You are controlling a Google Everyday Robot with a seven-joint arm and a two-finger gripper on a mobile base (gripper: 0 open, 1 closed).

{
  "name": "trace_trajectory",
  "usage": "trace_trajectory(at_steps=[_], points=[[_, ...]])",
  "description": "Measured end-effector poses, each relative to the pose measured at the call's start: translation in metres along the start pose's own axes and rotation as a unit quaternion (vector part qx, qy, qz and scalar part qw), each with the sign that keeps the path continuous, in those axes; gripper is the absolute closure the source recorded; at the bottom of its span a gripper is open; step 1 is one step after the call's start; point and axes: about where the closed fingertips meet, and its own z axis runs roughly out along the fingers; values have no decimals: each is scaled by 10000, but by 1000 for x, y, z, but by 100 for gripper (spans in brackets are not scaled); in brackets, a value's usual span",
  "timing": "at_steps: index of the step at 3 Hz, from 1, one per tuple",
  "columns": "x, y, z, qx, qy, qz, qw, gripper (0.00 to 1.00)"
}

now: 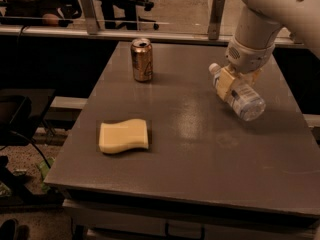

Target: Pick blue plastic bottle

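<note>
The blue plastic bottle [247, 104] is clear with a white cap and a pale label. It hangs tilted at the right side of the table, cap toward the back left, base toward the front right. My gripper [231, 85] comes down from the white arm at the upper right and is shut on the bottle near its neck. One tan finger [225, 83] shows on the bottle's left side. The bottle seems to be just above the table top.
A bronze drink can [142, 59] stands upright at the back left of the grey table [200, 154]. A yellow sponge [123, 136] lies at the front left. A rail with posts [215, 14] runs behind the table.
</note>
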Motion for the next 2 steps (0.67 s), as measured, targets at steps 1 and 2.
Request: trace_trajectory(at_steps=[1,2], points=[[-13,1,-24,121,-136,-259,9995,100],[-28,4,-45,176,-324,-580,9976,100]])
